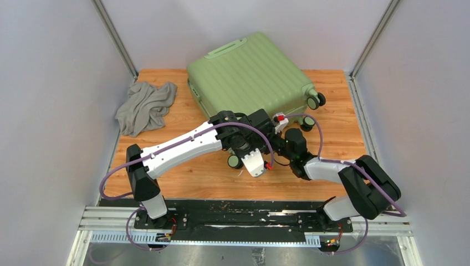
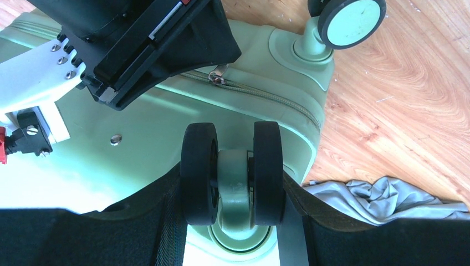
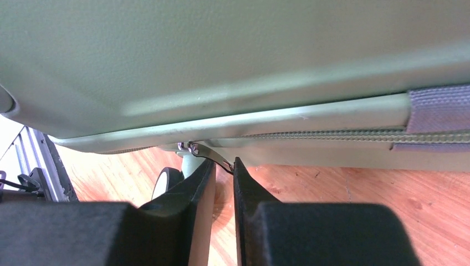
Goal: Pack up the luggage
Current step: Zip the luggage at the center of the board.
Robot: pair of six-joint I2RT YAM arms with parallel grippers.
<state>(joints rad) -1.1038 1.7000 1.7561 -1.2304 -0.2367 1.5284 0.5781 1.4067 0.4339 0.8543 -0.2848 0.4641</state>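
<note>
Luggage (image 1: 249,72) is lying flat and closed at the far middle of the table (image 1: 183,180), its wheeled end facing the arms, while a grey cloth (image 1: 145,107) is lying outside it, just beside its left corner. The left gripper (image 2: 233,176) is clamping one twin wheel (image 2: 199,166) between its fingers, which are pressing on the wheel's outer faces, apparently to brace the shell. The right gripper (image 3: 224,166) is standing at the seam with its jaws drawn almost together, only a thin gap showing, and the tip of the zip pull (image 3: 208,152) is reaching into the mouth of that gap; whether the pull is actually pinched cannot be told. The step in hand is judged to be unzipping, so that the lid can be raised before the cloth goes in. The next move is calling for a firm pinch on the thin tab, then a pull along the zip track (image 2: 266,94), kept parallel to the seam while the left arm is resisting any slide. The track is bending round the rounded corner just beside the held wheel, so the wrist will need to turn there. Both wrists are crowding the same near corner, leaving little clearance between them. Bare table is lying open between the luggage and the arm bases and to the right, whereas the side walls are closing in at the table's left and right edges.
</note>
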